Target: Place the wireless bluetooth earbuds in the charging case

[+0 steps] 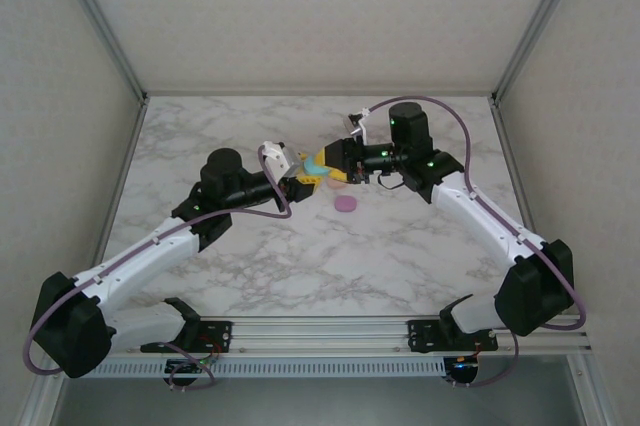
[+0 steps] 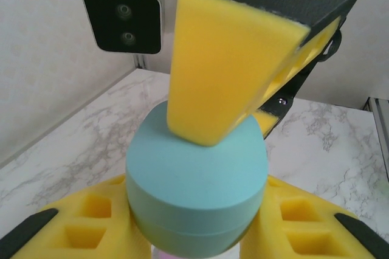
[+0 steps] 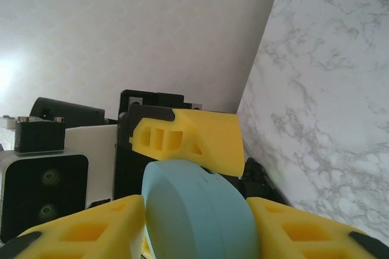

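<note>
We see both arms meeting over the middle of the marble tabletop (image 1: 250, 266), wrists pointed at each other. The left pincer (image 1: 306, 179) is clenched on the teal charging case (image 1: 315, 164), which is off the tabletop. In the left wrist view the case sits between its two yellow foam fingers (image 2: 91, 216), touching both, rounded face toward the camera.

The right pincer (image 1: 328, 162) is at the same case from the other side. One of its yellow fingertips (image 2: 225, 64) lies across the top of the case in the left wrist view. In the right wrist view the case stands edge-on between the right fingers, close to the left-hand one. Whether they press on it we cannot tell.

The case looks closed, with a seam line near its lower edge. We cannot tell if earbuds are inside.

A purple oval piece (image 1: 347, 204) lies flat on the tabletop just in front of the two pincers, apart from both. The right wrist camera (image 2: 124, 19) faces the left one.
</note>
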Action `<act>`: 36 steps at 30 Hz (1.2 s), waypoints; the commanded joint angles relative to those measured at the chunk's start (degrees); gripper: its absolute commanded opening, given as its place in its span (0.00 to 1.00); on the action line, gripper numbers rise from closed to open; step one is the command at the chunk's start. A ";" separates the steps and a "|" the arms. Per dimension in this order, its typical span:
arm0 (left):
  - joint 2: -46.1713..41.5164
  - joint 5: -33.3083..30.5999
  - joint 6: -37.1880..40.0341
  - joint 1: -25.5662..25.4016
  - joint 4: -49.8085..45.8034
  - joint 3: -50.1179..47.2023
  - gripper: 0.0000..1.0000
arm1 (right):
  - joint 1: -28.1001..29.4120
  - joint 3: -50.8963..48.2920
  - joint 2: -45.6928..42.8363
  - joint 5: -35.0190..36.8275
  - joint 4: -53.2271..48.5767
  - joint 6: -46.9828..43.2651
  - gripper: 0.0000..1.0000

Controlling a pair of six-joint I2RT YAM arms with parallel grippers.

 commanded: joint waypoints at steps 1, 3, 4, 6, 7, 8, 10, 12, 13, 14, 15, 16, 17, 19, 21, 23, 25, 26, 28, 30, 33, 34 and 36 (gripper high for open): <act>-1.45 0.73 -0.73 -0.27 2.07 1.38 0.29 | 0.24 -1.28 0.24 -4.10 4.82 2.56 0.42; -1.36 0.51 -0.59 -0.33 1.97 1.33 0.30 | 0.31 -1.57 -0.05 -3.81 4.45 2.47 0.34; -1.35 0.40 -0.47 -0.32 1.82 1.29 0.30 | 0.24 -1.77 -0.08 -3.66 4.46 2.38 0.31; -1.25 -0.09 -0.30 -0.27 1.58 1.29 0.31 | 0.16 -2.02 -0.36 -2.77 3.40 1.75 0.26; -1.22 -0.46 -0.13 -0.27 1.45 1.21 0.33 | 0.15 -2.20 -0.64 -1.85 2.76 1.46 0.24; -1.13 -0.87 -0.04 -0.28 1.23 1.22 0.36 | 0.09 -2.44 -0.85 -1.08 2.62 1.33 0.22; -0.99 -1.68 0.40 -0.32 0.22 1.29 0.39 | -0.03 -3.17 -1.66 0.83 2.76 1.57 0.18; -0.69 -2.47 0.65 -0.27 -0.91 1.38 0.45 | -0.03 -4.31 -2.52 2.40 3.97 2.36 0.16; -0.61 -2.52 0.86 -0.28 -1.45 1.38 0.47 | -0.01 -5.11 -3.01 3.37 4.76 3.03 0.15; -0.60 -2.52 1.10 -0.27 -2.07 1.30 0.50 | 0.00 -6.08 -3.62 4.42 5.79 3.84 0.15; -0.56 -2.60 1.10 -0.27 -2.53 1.16 0.52 | 0.00 -7.14 -4.17 5.24 7.01 4.76 0.14; -0.49 -2.45 1.23 -0.27 -2.82 0.97 0.52 | -0.03 -8.01 -4.63 6.02 8.14 5.61 0.14; -0.55 -2.27 1.28 -0.27 -3.09 0.72 0.53 | -0.02 -9.07 -5.24 6.97 9.27 6.45 0.14; -0.74 -2.00 1.27 -0.33 -3.39 0.03 0.53 | -0.03 -10.53 -6.13 8.51 10.16 7.33 0.14; -0.99 -1.61 1.07 -0.27 -4.11 -0.30 0.54 | -0.02 -11.80 -6.55 9.80 10.35 7.31 0.13; -1.94 -1.33 0.98 -0.27 -5.31 -0.55 0.55 | -0.12 -13.46 -7.45 12.35 10.18 7.16 0.13; -3.63 -2.82 0.61 -0.32 -4.87 -2.06 0.56 | -0.11 -15.40 -8.18 16.93 6.72 5.27 0.14; -4.66 -4.28 0.23 -0.32 -4.45 -2.93 0.56 | -0.04 -16.43 -8.33 18.98 5.03 4.45 0.14; -7.71 -8.41 -0.87 -0.27 -2.46 -5.55 0.57 | -0.03 -19.55 -8.18 23.23 3.07 3.95 0.14; -10.65 -12.69 -1.74 -0.27 -1.05 -7.68 0.62 | 0.31 -23.59 -7.41 25.17 4.97 4.91 0.14; -14.01 -18.40 -2.31 -0.19 -1.24 -9.24 0.69 | 1.12 -28.31 -4.72 26.42 7.86 6.33 0.14; -14.67 -19.49 -2.33 -0.19 -1.41 -9.55 0.69 | 1.54 -29.00 -3.76 26.92 7.94 6.67 0.14; -15.62 -20.99 -2.47 -0.12 -1.45 -9.95 0.72 | 2.84 -30.10 -1.94 28.54 8.38 5.87 0.15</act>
